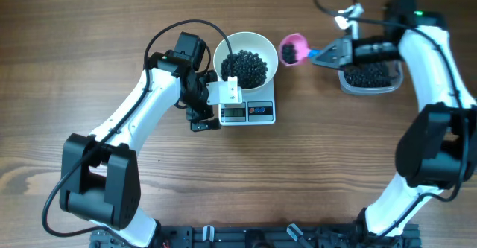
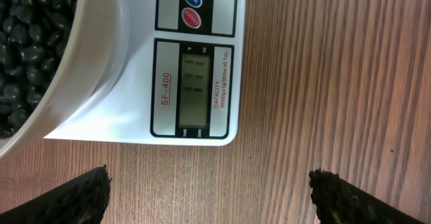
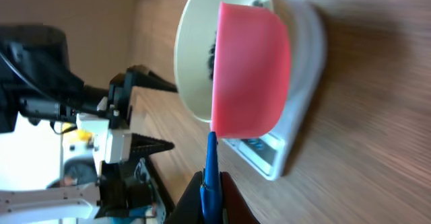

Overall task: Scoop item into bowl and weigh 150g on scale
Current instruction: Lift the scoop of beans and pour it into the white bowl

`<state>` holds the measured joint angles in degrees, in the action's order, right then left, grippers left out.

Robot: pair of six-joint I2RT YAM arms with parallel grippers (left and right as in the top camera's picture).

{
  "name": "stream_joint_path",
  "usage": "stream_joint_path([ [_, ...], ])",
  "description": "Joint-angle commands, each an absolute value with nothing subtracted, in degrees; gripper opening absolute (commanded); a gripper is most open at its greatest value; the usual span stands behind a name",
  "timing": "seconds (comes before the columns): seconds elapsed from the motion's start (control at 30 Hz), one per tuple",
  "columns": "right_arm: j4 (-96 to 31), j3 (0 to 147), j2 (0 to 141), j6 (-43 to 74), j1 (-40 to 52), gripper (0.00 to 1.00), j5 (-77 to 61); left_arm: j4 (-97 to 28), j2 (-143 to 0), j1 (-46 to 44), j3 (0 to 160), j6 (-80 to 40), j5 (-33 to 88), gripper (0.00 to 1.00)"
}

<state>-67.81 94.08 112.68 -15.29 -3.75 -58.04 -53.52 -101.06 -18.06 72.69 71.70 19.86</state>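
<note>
Right gripper (image 1: 322, 56): we are pinching blue handle (image 1: 311, 53) of pink scoop (image 1: 292, 49), jaws pressed tight on it
Loaded scoop hovering just beside bowl (image 1: 223, 51), not yet tipped
Left gripper (image 2: 210, 180): spread wide, empty, hanging near front of scale (image 1: 253, 112)
Bowl sitting on scale, already holding heap of beans (image 1: 244, 67)
More beans lying in clear tub (image 1: 393, 84)
Display (image 2: 194, 88) too faint to read, so we are judging: filling well under way, this load and weight check left

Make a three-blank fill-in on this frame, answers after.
The white bowl of beans sits on the ___.
The right gripper is shut on the blue handle of the pink ___.
The left gripper is ___.
Missing: scale; scoop; open.
</note>
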Motion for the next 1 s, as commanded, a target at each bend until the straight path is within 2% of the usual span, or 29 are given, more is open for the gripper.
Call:
stream_joint_path([
  [0.0,-64.62,94.96,113.36,-12.99,2.28,0.04,-59.66,-53.54,-101.38,-18.26,72.64,71.72,21.17,1.00],
  [0.13,-59.77,96.07,110.32,-8.80,7.77,0.04,-49.01,-53.54,-101.38,-18.26,72.64,71.72,21.17,1.00],
  [0.3,-53.45,96.07,101.73,-9.08,14.79,0.04,-27.57,-53.54,-101.38,-18.26,72.64,71.72,21.17,1.00],
  [0.57,-49.89,96.05,98.78,-21.21,28.38,0.04,2.94,-53.54,-101.38,-18.26,72.64,71.72,21.17,1.00],
  [0.73,-49.89,96.05,98.78,-25.52,29.78,0.04,4.51,-53.54,-101.38,-18.26,72.64,71.72,21.17,1.00],
  [0.97,-49.95,96.05,98.85,-25.26,29.74,0.04,1.02,-53.54,-101.38,-18.26,72.64,71.72,21.17,1.00],
])
